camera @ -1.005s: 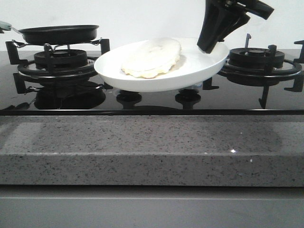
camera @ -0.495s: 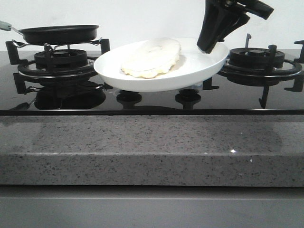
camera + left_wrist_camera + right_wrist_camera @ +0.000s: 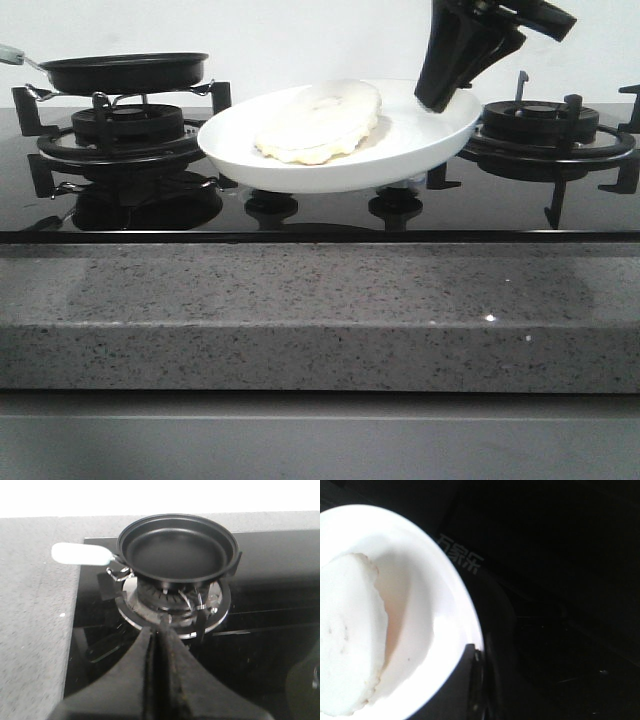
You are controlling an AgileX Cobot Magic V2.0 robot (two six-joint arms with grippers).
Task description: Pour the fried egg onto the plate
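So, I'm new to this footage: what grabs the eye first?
The white plate at the middle of the hob, tilted, with the fried egg on it and the right gripper at its right rim. On the left burner sits an empty black frying pan.

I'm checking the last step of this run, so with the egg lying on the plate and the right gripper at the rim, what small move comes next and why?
Probably keep hold with the right gripper and move the plate away. The fried egg already lies on the plate, the pan sits empty on its burner, and the right fingers clamp the plate's rim, so moving the plate away and setting it down is likely what is left.
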